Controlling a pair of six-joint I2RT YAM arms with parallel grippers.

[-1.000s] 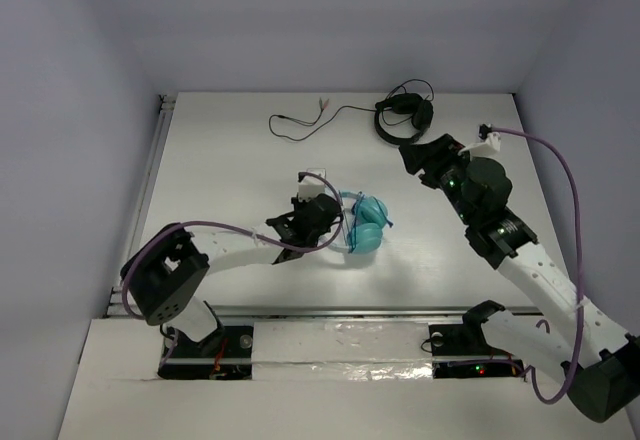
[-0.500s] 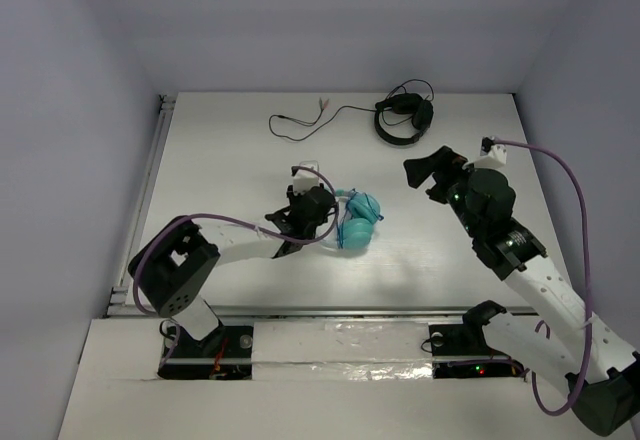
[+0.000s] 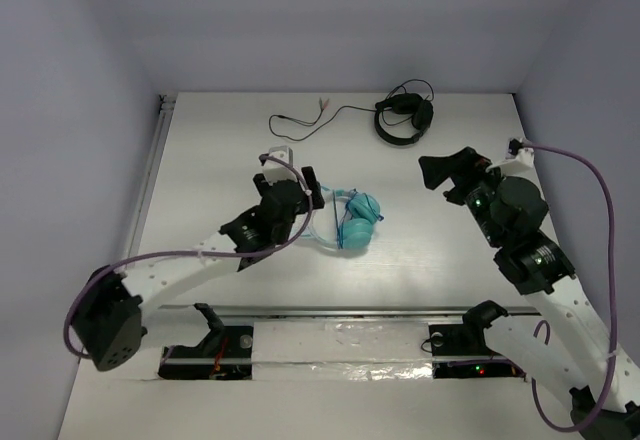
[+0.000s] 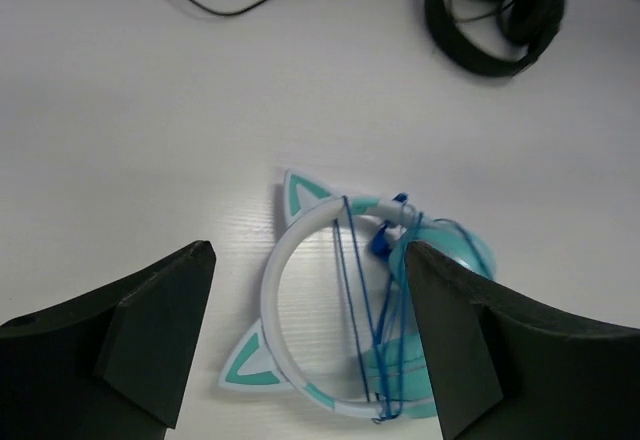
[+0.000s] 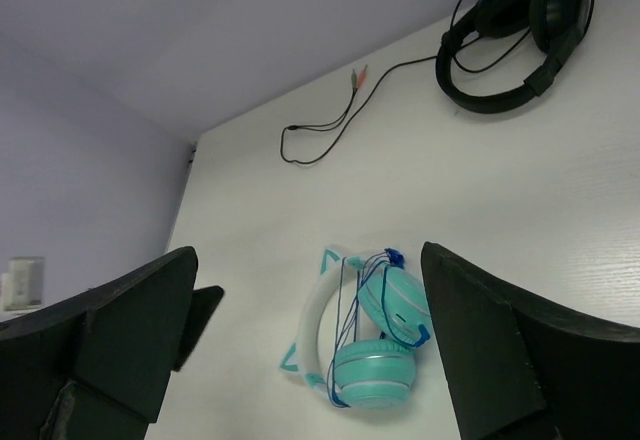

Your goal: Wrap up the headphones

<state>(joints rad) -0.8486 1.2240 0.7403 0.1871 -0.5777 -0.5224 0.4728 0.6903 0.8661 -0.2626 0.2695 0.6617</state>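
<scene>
On white tabletop (image 3: 220, 160) — round teal headphones (image 3: 355, 223)

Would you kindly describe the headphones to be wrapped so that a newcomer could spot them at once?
Start at the white table and look to its middle. There lie the teal headphones, flat, a thin blue cable looped across their pale headband. Unlike the black headphones near the far edge, they have cat-ear points.

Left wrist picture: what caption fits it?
Open left gripper frames teal cat-ear headphones, blue cable wound across headband.
</scene>
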